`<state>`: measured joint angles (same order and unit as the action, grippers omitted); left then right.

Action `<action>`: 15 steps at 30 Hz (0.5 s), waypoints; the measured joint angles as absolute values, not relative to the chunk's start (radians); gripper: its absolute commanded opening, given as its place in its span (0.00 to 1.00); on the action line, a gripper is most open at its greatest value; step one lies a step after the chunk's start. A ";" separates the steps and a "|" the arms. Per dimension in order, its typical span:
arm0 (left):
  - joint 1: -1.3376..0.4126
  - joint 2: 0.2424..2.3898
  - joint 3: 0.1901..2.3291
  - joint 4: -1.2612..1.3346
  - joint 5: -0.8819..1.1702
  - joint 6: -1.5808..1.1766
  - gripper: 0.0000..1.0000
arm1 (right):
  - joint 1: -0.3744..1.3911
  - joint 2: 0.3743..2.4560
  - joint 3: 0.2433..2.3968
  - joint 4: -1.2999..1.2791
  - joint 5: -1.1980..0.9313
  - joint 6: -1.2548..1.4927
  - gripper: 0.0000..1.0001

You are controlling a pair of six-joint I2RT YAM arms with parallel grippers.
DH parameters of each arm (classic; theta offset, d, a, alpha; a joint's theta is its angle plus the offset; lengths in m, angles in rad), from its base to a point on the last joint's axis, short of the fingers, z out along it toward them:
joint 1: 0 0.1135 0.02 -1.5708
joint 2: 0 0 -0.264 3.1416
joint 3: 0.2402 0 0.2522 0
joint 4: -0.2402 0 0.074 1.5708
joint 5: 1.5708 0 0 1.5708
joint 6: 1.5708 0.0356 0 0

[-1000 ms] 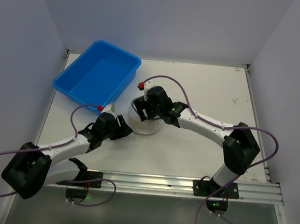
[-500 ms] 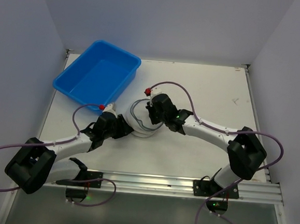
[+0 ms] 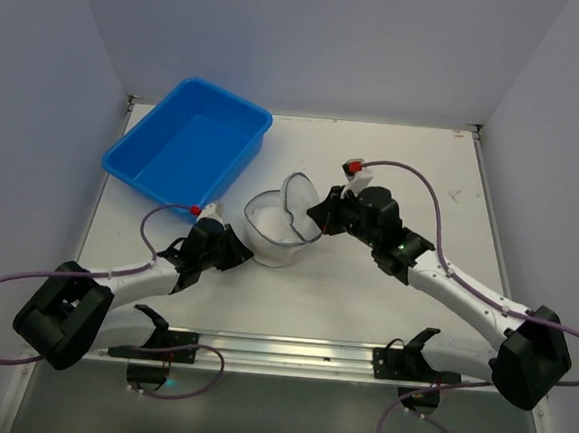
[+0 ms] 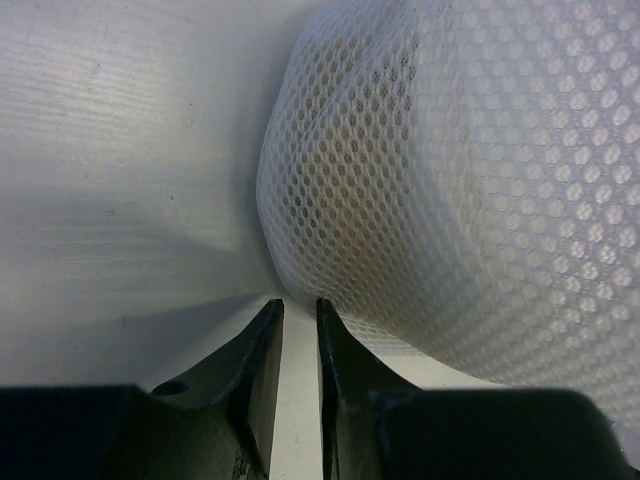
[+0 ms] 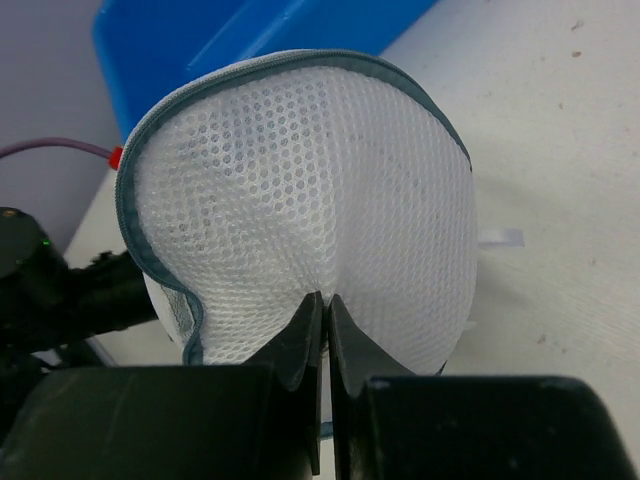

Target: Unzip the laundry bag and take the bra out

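The laundry bag [image 3: 268, 239] is a white mesh drum standing mid-table, with its grey-banded lid [image 3: 299, 199] flipped upright. My right gripper [image 3: 318, 217] is shut on the lid's mesh; in the right wrist view the fingertips [image 5: 325, 300] pinch a fold of the lid [image 5: 300, 180]. My left gripper [image 3: 238, 253] lies low at the bag's near-left base. In the left wrist view its gripper [image 4: 298, 305] has a narrow gap with bare table showing through, tips against the bag's [image 4: 450, 180] bottom edge. The bra shows in no view.
A blue plastic tub [image 3: 226, 94] stands at the back left, close behind the bag, and also shows as blue tub [image 5: 200, 30] beyond the lid. The left arm [image 5: 60, 290] lies just left of the bag. White table [image 3: 404, 165] extends to the right and back.
The right gripper shut on the bag's top and pulled right, swinging the lid up and open. The left gripper's jaws narrowed at the bag's base.
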<state>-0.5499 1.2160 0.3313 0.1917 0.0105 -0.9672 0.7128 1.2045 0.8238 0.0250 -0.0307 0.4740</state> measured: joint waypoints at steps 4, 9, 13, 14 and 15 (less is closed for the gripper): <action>-0.550 1.226 0.329 0.196 0.010 -0.975 0.19 | 0.655 1.163 0.747 0.146 -0.155 0.572 0.00; -0.550 1.227 0.329 0.198 0.010 -0.979 0.15 | 0.604 1.162 0.608 0.298 -0.266 0.700 0.02; -0.550 1.227 0.327 0.202 0.010 -0.986 0.09 | 0.541 1.148 0.481 0.391 -0.297 0.802 0.04; -0.550 1.227 0.325 0.203 0.010 -0.987 0.08 | 0.521 1.137 0.451 0.415 -0.308 0.825 0.05; -0.550 1.227 0.322 0.205 0.010 -0.988 0.06 | 0.507 1.126 0.427 0.430 -0.315 0.841 0.09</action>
<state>-0.5499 1.2266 0.3218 0.2047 0.0097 -0.9882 0.5072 1.1259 0.4274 0.4301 -0.3149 0.8410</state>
